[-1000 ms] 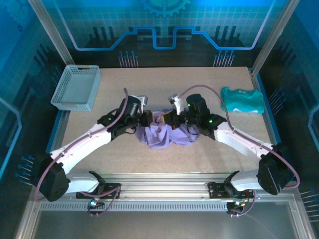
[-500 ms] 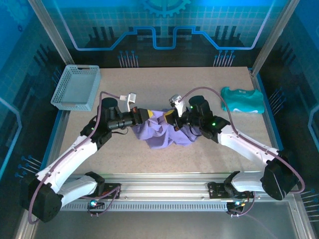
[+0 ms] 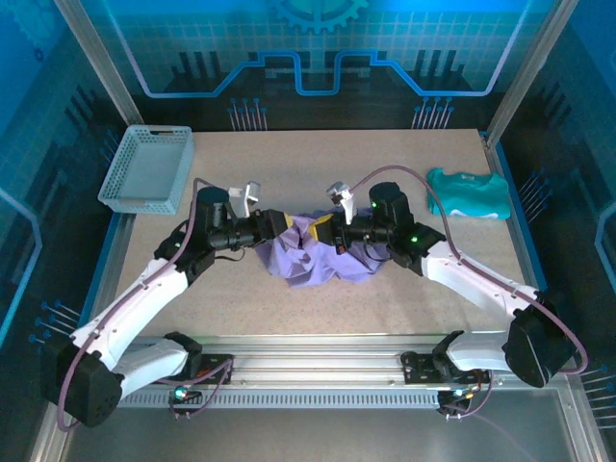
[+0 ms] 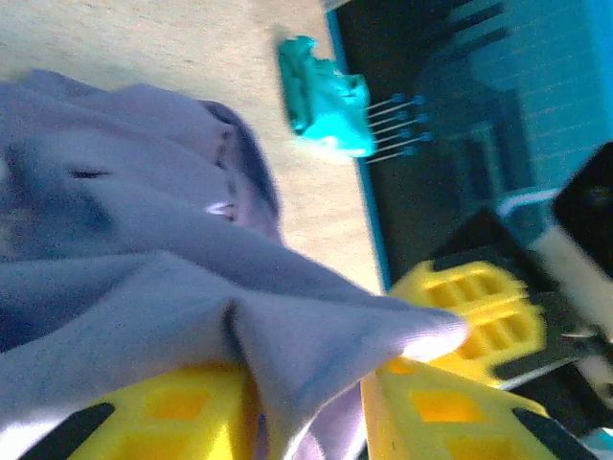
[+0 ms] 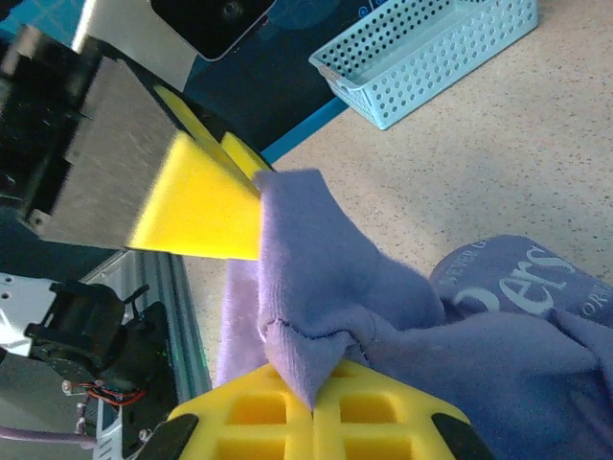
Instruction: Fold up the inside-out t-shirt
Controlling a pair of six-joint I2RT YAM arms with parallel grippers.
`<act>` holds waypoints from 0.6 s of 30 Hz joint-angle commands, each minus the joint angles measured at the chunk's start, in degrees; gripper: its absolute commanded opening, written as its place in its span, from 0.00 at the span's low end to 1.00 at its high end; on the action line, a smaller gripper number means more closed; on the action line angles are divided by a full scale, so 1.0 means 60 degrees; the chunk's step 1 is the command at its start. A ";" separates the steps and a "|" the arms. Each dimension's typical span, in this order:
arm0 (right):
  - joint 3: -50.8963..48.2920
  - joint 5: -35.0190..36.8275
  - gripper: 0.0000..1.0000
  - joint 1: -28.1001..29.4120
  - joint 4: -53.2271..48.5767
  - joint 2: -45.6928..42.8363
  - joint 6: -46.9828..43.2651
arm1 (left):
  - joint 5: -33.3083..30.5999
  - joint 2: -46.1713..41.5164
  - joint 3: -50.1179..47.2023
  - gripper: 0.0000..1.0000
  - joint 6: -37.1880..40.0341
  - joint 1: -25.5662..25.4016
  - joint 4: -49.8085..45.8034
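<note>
The inside-out t-shirt [image 3: 310, 262], lavender with pale lettering [image 5: 508, 273], lies bunched at the table's middle. My left gripper [image 3: 280, 223] is at its upper left edge. In the left wrist view the yellow fingers [image 4: 144, 412] stand apart, with a fold of the t-shirt [image 4: 287, 326] draped loosely through the gap of my left gripper [image 4: 311, 422]. My right gripper [image 3: 323, 231] faces it from the right, close by. Its jaws [image 5: 311, 412] are shut on a pinched corner of the t-shirt [image 5: 306, 287], which hangs lifted between the two grippers.
A light blue mesh basket [image 3: 149, 169] stands at the back left of the table. A smaller teal garment [image 3: 469, 193] lies at the back right edge. A metal rail [image 3: 318, 351] runs along the near side in front of the arm bases.
The left arm has raised its gripper a little. Its jaws, shut before, now stand apart around the cloth. The right gripper keeps its pinch and has barely moved.
</note>
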 commanded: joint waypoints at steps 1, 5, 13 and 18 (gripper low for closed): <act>0.0147 0.0017 0.00 0.0143 0.0523 0.0030 0.0510 | -0.1360 -0.0195 0.0462 0.42 0.1004 0.0073 -0.1728; 0.0182 0.0474 0.00 0.0319 0.0595 0.0179 0.0644 | -0.1502 -0.0404 0.0426 0.52 0.1080 0.0024 -0.2332; 0.0413 0.1023 0.00 0.0488 0.0343 0.0568 0.0585 | -0.4196 -0.0973 0.1149 0.55 0.1845 -0.1693 -0.4003; 0.0490 0.1122 0.00 0.0490 0.0241 0.0650 0.0587 | -0.4547 -0.0492 0.1580 0.42 0.2172 -0.2572 -0.4043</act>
